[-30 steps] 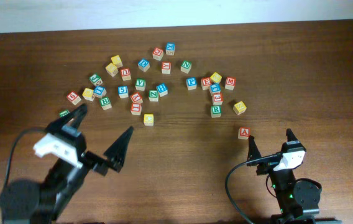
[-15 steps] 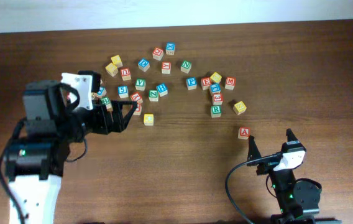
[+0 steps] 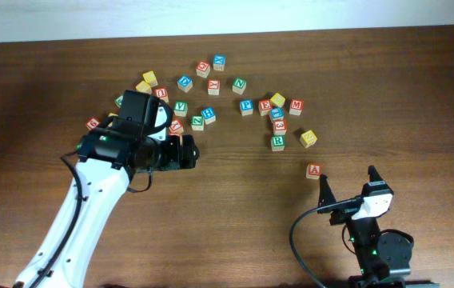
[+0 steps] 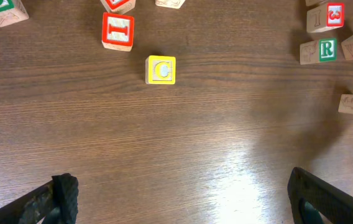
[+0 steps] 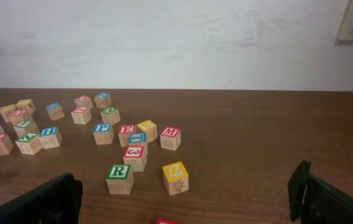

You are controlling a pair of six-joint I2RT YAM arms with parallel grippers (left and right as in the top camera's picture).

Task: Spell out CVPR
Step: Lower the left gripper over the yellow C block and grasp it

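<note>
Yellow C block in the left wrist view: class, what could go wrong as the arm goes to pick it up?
1. The red I block sits close to the yellow C block. The wide-open left gripper might nudge it or catch both.
2. The C lies ahead of the gripper, not inside its opening, so closing before advancing would likely grab nothing.

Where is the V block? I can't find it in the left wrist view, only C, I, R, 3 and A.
Observer: The green V block lies in the far cluster, close beside the left arm, past the top edge of your frame.
Operator: And where is the right arm?
Observer: The right gripper sits open at the table's near edge, with the A block just beyond one fingertip.
</note>
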